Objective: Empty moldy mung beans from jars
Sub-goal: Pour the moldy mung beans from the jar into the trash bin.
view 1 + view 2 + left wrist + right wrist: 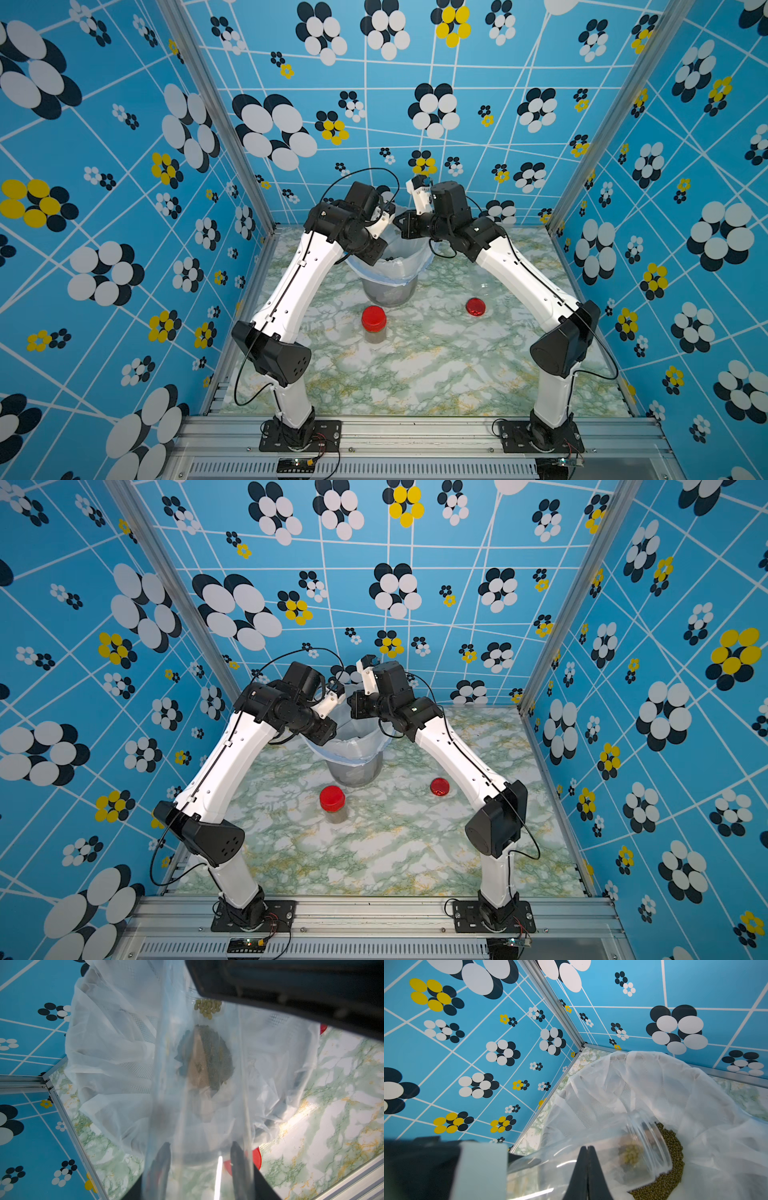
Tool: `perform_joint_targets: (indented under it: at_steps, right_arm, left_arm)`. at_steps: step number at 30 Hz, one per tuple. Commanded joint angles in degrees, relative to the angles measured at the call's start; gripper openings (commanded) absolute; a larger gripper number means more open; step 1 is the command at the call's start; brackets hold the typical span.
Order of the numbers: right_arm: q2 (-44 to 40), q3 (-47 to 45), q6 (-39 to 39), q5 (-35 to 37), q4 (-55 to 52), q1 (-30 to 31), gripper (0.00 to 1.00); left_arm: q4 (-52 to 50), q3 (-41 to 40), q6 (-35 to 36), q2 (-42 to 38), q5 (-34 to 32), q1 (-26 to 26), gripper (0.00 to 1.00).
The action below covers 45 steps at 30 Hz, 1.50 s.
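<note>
While the left gripper (199,1147) clamps a clear jar (199,1105) near its base, one finger (164,1159) on each side, the jar is tipped with its mouth pointing away from the gripper and into a white bag (116,1043). The bag lines a grey bucket (388,293). A small clump of pale beans (207,1008) clings inside the jar at the far end from the fingers. Beyond the mouth, a dark heap of them lies at the bottom of the bag.

Just to the right, the right gripper (586,1149) is fully closed and holds nothing. Its two fingertips are pressed together and lie over the side of the tipped jar. Whether they touch it cannot be told. Past these fingertips, the heap of beans shows beside the jar's mouth.

Both grippers hang over the bucket in both top views. Well apart from them, on the marble table (415,374) on the near side of the bucket, stands a second jar (375,336) with a red lid (373,317) and a greenish-brown layer inside. To its right, a loose red cap (476,306) lies flat near the right arm.
</note>
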Motion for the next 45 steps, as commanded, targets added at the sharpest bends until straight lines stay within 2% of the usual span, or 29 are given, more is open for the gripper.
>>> perform_joint_targets:
  at_steps: [1,11,17,24,28,30,33,35,37,40,45]
  right_arm:
    - [2.10,1.86,0.31,-0.32,-2.98,0.36,0.06]
    - [1.99,0.96,1.51,-0.20,-3.19,0.42,0.05]
    - [1.94,0.22,2.07,-0.84,-2.70,0.75,0.05]
    - [0.91,-0.12,2.28,-1.04,-2.10,0.76,0.05]
    - [-0.69,-1.16,2.08,0.77,-2.02,0.80,0.06]
    - [-2.29,-2.35,1.83,2.05,-1.85,0.75,0.13]
    - [-6.13,-5.99,1.04,4.30,-0.43,0.75,0.41]
    - [-9.83,-9.58,0.32,7.05,0.79,0.80,0.55]
    - [-13.82,-13.91,-0.45,9.30,2.88,0.80,0.65]
    - [-20.93,-22.17,-1.26,10.70,7.90,0.79,0.72]
    - [-30.99,-31.69,-1.54,16.06,8.67,0.75,0.78]
  left_arm:
    - [3.66,-2.14,2.03,-3.61,1.21,-0.56,0.49]
    - [15.62,-11.23,1.34,-10.40,-4.66,-0.21,0.53]
    - [19.75,-13.35,0.62,-11.83,-3.76,0.17,0.57]
    - [22.07,-16.46,1.30,-12.90,-2.73,0.17,0.49]
    - [23.49,-16.95,1.60,-13.37,-3.60,0.27,0.50]
    - [23.31,-16.05,1.33,-13.17,-3.34,0.27,0.54]
    - [19.53,-11.83,-0.36,-11.17,-2.92,0.29,0.55]
    - [14.11,-6.03,-1.84,-7.64,-1.99,0.56,0.54]
    - [8.69,-0.35,-2.66,-3.56,-1.48,0.64,0.52]
    - [4.37,4.39,-3.37,0.83,-2.14,0.62,0.52]
    - [4.10,6.13,-4.36,2.79,-1.23,0.62,0.54]
